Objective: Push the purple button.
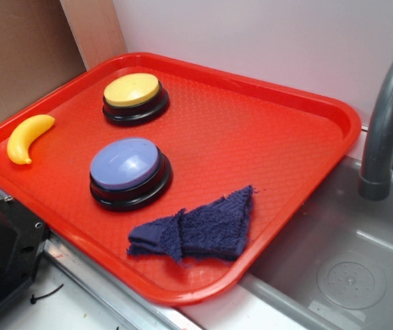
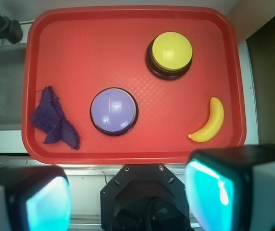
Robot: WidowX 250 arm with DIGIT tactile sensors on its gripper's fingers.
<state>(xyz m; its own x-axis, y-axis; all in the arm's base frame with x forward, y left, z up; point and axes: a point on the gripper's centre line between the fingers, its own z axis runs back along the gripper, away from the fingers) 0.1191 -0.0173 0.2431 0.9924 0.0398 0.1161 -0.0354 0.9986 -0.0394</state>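
Note:
The purple button (image 1: 125, 162) (image 2: 113, 109), a pale lavender dome on a thick black base, sits near the middle of the red tray (image 1: 265, 130) (image 2: 80, 43). In the wrist view my gripper (image 2: 128, 195) hangs high above the tray's near edge, well short of the button. Its two fingers with cyan pads (image 2: 48, 204) stand far apart with nothing between them, so it is open. The gripper does not show in the exterior view.
A yellow-topped button (image 1: 133, 91) (image 2: 171, 51) and a toy banana (image 1: 27, 137) (image 2: 209, 121) share the tray with a dark navy-purple knitted cloth (image 1: 203, 227) (image 2: 53, 120). A grey sink (image 1: 341, 268) with a faucet (image 1: 387, 117) lies beside the tray. The robot's black base (image 1: 1, 254) stands at the tray's front edge.

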